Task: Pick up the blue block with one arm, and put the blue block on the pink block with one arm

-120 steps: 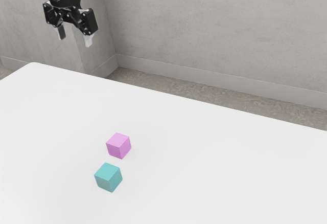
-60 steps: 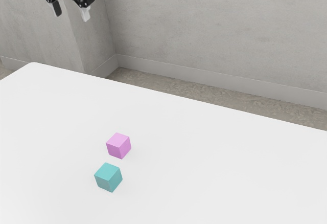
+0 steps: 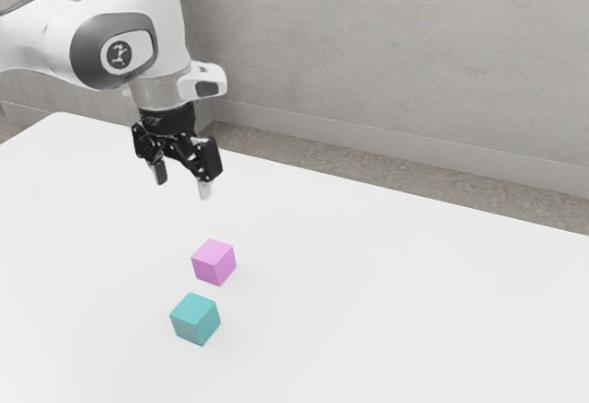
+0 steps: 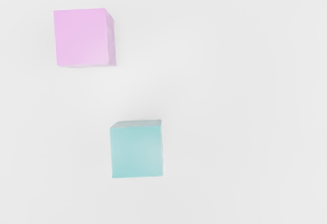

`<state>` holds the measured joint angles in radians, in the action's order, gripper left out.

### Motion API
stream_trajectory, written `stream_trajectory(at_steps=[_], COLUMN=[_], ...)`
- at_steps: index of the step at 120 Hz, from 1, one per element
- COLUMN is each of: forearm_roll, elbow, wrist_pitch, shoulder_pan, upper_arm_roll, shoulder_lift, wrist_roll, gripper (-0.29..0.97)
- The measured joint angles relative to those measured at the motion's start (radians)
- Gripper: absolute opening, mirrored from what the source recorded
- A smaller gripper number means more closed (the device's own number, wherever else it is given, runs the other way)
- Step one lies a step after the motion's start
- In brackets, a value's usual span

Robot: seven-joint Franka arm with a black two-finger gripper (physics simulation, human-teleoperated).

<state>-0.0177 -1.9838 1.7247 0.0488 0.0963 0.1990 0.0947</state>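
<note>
A blue-green block (image 3: pixel 194 318) rests on the white table (image 3: pixel 386 274), just in front of a pink block (image 3: pixel 213 261); the two stand apart. My black gripper (image 3: pixel 181 180) hangs open in the air above and behind the pink block, with nothing between its fingers. Looking down from the wrist, I see the blue block (image 4: pixel 137 149) and the pink block (image 4: pixel 84 37) lying separately on the table.
The white table spreads wide around the blocks. Its far edge (image 3: pixel 304 168) runs diagonally, with a concrete floor and grey wall (image 3: pixel 396 44) beyond it. My white arm (image 3: pixel 110 44) comes in from the exterior view's upper left.
My hand rose toward the exterior view's top edge, then came down and moved right, now hanging low above the table near the pink block. The blocks have not moved.
</note>
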Motion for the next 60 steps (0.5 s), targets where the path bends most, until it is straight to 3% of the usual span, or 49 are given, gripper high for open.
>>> stream_trajectory(at_steps=[31,60], forearm_roll=[-0.016,-0.017], elbow=[-0.257,-0.403], wrist_pitch=[0.229,0.353], shoulder_pan=[-0.001,-0.001], upper_arm_roll=[0.002,0.001], shoulder_lift=[0.069,0.138], wrist_roll=[0.0,-0.007], gripper=[0.68,0.68])
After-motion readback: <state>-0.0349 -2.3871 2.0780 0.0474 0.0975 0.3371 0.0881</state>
